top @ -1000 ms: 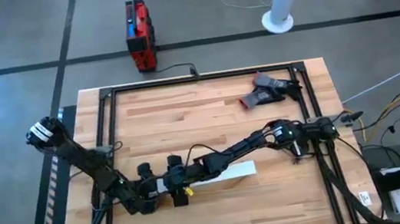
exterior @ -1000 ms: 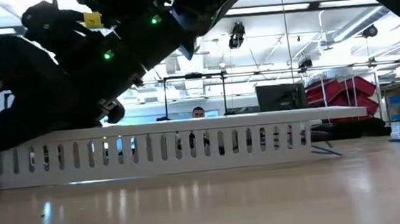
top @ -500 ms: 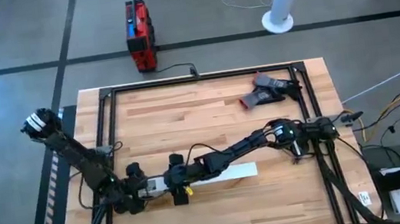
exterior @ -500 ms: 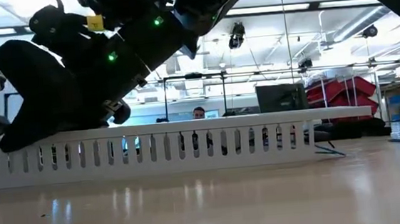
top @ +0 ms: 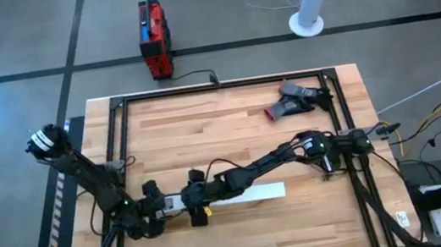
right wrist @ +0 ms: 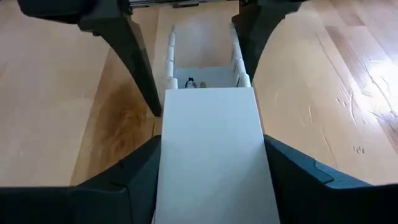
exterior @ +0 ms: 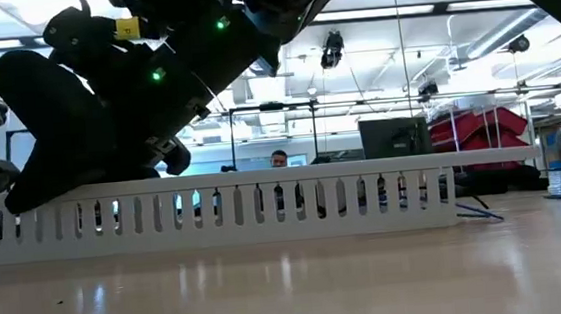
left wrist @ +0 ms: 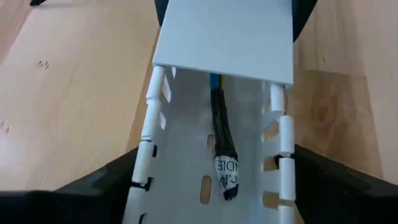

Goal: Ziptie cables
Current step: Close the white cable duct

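Cable-laying step, judged to come before any tying. The left gripper [top: 154, 214] and right gripper [top: 198, 203] face each other along the white channel [top: 247, 193]. The left fingers [left wrist: 93, 186] straddle its slotted walls at the open end; the right fingers [right wrist: 134, 180] stand either side of its lid — both spread wide, contact with the walls not discernible. The cables [left wrist: 222, 134] lie inside the channel between the left fingers, their labelled end showing. No ziptie is visible. Next move likely calls for fetching it — open table [top: 205, 134] lies beyond the channel, the near edge close behind.
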`<state>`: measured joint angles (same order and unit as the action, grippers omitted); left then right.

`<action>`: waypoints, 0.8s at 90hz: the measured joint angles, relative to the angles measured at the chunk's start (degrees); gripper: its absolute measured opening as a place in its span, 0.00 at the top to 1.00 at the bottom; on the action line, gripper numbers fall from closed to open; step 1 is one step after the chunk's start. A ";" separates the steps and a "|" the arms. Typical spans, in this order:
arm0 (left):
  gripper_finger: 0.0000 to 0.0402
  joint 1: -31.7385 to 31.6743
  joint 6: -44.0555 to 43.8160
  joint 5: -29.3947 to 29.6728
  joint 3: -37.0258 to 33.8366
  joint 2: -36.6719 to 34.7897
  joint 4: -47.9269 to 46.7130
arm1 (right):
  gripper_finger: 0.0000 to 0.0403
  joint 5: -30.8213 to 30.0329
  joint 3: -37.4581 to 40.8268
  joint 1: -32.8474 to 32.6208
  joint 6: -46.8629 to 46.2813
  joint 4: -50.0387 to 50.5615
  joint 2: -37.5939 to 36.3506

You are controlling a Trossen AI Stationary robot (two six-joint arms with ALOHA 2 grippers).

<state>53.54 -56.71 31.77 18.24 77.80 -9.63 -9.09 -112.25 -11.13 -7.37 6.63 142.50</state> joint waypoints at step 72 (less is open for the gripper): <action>0.46 0.03 3.25 2.09 -0.17 0.17 -0.18 | 0.45 -1.49 0.30 0.00 0.77 -3.13 0.21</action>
<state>53.57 -53.46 33.86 18.06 77.97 -9.81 -10.58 -111.94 -11.14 -6.60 3.50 142.70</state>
